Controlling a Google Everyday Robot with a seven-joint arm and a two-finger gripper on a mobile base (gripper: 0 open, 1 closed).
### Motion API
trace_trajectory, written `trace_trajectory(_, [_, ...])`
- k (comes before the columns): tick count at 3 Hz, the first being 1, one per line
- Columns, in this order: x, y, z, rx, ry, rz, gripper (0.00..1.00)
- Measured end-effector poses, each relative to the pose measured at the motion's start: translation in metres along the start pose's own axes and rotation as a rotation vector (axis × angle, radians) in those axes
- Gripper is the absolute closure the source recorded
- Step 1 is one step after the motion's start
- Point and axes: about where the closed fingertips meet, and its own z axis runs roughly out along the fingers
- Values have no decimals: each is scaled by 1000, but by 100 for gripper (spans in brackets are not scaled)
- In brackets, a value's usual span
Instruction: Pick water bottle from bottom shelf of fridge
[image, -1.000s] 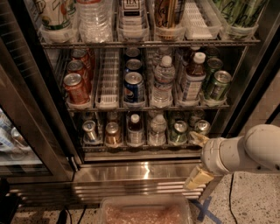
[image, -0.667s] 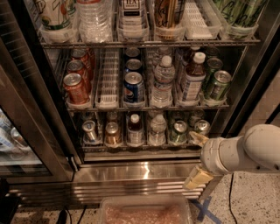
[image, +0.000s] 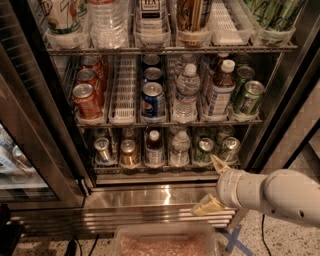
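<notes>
The fridge (image: 150, 199) stands open in front of me, with wire racks of drinks above a shiny steel base. On the bottom shelf (image: 165, 169) the small clear water bottle (image: 179, 149) with a white cap stands upright in the middle lane, between a dark-liquid bottle (image: 154, 148) and a green can (image: 204, 150). My gripper (image: 212, 185) is open and empty. It hangs in front of the steel base, below and to the right of the water bottle, and is apart from it. One fingertip (image: 219, 164) points up toward the shelf's front edge.
Several cans (image: 129, 152) fill the other bottom lanes. The rack above holds Pepsi cans (image: 152, 100), red cans (image: 87, 101), a taller water bottle (image: 187, 95) and green cans (image: 248, 97). The glass door (image: 30, 130) stands open at left. A plastic bin (image: 165, 242) sits on the floor below.
My gripper and forearm have moved a little to the left, closer to the bottom shelf's middle lanes. The drinks have not moved.
</notes>
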Motion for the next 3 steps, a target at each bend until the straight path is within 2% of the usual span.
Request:
trace_trajectory(1, [-10,-7,16,97,-107,65,0])
trace_trajectory(2, [-18,-13,24,162,-190,122,0])
trace_trajectory(3, [-21,-17,26,231,-249,212,0])
